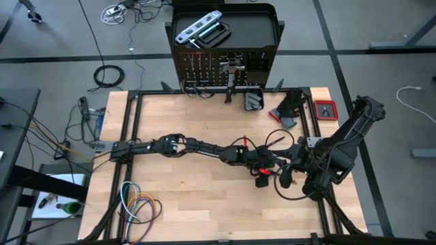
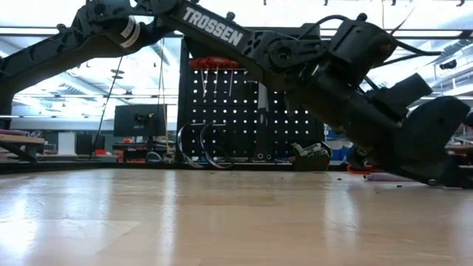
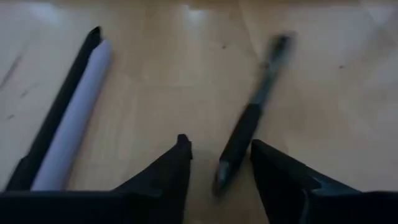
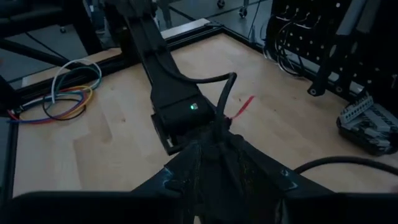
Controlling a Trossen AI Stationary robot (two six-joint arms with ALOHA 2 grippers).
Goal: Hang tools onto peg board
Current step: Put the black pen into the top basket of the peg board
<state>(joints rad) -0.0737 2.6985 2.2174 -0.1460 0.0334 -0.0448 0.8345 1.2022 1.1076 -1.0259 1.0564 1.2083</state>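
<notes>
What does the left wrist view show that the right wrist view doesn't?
Only the left wrist view: a slim dark screwdriver-like tool lying on the table between the open fingers of the left gripper, plus a long black-and-white bar lying off to one side.

Only the right wrist view: the black perforated peg board, coiled coloured cables, a grey-and-black boxy item, and the left arm stretched across.

Both: the light wooden tabletop.
</notes>
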